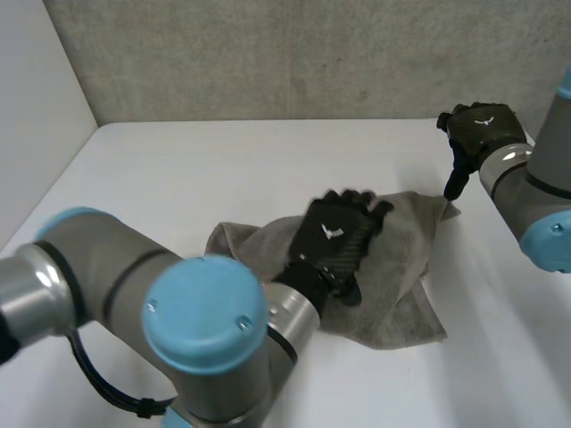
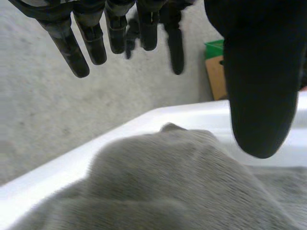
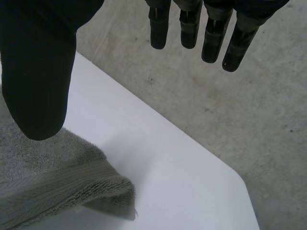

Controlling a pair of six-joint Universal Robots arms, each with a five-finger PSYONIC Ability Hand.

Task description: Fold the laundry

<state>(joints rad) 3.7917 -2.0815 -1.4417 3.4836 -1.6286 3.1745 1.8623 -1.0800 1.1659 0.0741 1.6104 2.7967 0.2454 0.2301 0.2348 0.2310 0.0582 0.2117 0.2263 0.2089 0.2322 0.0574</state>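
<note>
A grey towel (image 1: 397, 267) lies rumpled and partly folded over on the white table (image 1: 178, 178). My left hand (image 1: 335, 234) hovers over the towel's middle, palm down. In the left wrist view its fingers (image 2: 81, 43) and thumb (image 2: 256, 72) are straight and spread above the towel (image 2: 182, 182), holding nothing. My right hand (image 1: 482, 129) is at the towel's far right corner, its thumb pointing down just above that corner. In the right wrist view its fingers (image 3: 211, 33) are straight, and its thumb (image 3: 36, 62) is apart from them, over the towel's hemmed corner (image 3: 62, 187). Both hands are open.
A grey concrete floor shows beyond the table and a white panel (image 1: 36, 107) stands at its left side. Beyond the table's edge sits a green and brown box (image 2: 216, 62). Bare tabletop (image 3: 158, 163) lies past the towel's corner.
</note>
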